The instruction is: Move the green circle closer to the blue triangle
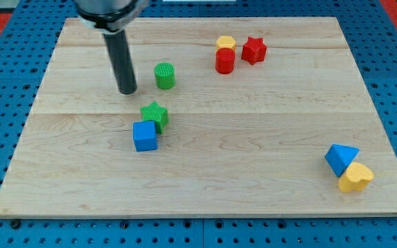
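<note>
my tip (127,91) sits at the view's upper left, bare and holding nothing (a plain rod, so nothing to open or close), just left of the green circle (165,75) with a small gap between them. below that pair lie the green star (155,114) and the blue cube (145,136), touching each other. further right, near the view's top, the yellow block (226,43), the red cylinder (225,60) and the red star-like block (253,49) cluster tightly. at the far lower right the blue triangle (340,158) rests against the yellow heart (355,178).

the risks, as i judge them: the circle needs a long diagonal run toward the lower right, and my tip stands to its left and slightly lower, so a straight shove would likely send it rightward toward the red cluster instead. a round block also tends to slip off a rod pressed off-centre. circling round to its upper-left side looks safer than passing below it, where the rod could clip the green star. a late overshoot could knock the triangle or heart toward the wooden board's (253,200) edge.
</note>
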